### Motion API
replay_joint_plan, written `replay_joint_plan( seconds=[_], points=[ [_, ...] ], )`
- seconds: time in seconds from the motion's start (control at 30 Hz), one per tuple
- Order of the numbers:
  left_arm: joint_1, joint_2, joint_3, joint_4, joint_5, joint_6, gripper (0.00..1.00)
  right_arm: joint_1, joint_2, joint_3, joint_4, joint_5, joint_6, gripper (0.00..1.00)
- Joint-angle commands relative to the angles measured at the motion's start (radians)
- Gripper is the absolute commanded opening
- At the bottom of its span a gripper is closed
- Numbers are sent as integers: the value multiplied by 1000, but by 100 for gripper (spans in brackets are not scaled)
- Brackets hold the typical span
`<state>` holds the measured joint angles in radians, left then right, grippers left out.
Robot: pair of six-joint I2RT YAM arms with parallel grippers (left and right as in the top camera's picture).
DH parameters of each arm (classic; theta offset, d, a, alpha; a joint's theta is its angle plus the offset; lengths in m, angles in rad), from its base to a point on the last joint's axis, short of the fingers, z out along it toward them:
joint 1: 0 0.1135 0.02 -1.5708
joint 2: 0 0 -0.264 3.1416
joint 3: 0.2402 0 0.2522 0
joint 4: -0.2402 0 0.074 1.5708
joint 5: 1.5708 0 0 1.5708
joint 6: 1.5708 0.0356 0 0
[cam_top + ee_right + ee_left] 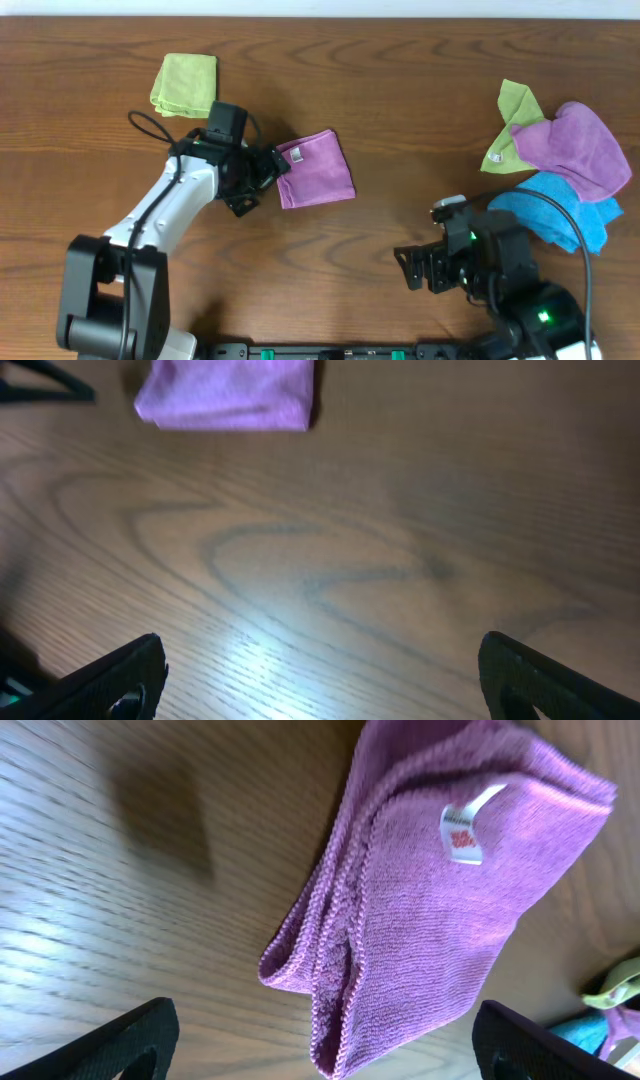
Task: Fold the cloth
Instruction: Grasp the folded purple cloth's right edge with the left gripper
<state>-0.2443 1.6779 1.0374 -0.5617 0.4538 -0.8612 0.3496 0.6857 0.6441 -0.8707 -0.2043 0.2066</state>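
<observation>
Two grippers: the left gripper (pixel 272 172) and the right gripper (pixel 408 268) both have their jaws wide apart and hold nothing.
Cloth: the cloth (pixel 316 170) lies folded into a rough square near the middle of the table (pixel 400 560), with its white tag (pixel 462 825) facing up at its 10 o'clock corner.
Left gripper's place: just beside the cloth's 9 o'clock edge; whether a fingertip touches it I cannot tell.
Right gripper's place: at the cloth's 5 o'clock, well apart, over bare wood.
Step in hand: probably the approach to grasp the folded cloth, with the jaws closing next.
How to do it well: lower first, then move in from 9 o'clock, keeping the jaws apart until they can close on the stacked layers. Those layers look slightly uneven along that edge.
Risk: the soft pile may cling, and a dragged fingertip could peel the top layer open.
Leave alone: the lime-green cloth (pixel 185 83) at 10 o'clock and the heap of cloths (pixel 575 145) at 3 o'clock.
</observation>
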Motion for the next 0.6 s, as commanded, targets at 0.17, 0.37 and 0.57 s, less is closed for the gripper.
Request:
replay_joint_plan(
  seconds=[0.17, 0.37, 0.57],
  points=[
    [-63, 99, -8, 37, 61, -30, 96, -8, -9, -6, -1, 6, 44, 99],
    [-71, 148, -8, 117, 124, -42, 93, -8, -9, -6, -1, 6, 44, 99],
    [-88, 170, -9, 156, 123, -68, 80, -8, -9, -6, -1, 6, 44, 99]
  ],
)
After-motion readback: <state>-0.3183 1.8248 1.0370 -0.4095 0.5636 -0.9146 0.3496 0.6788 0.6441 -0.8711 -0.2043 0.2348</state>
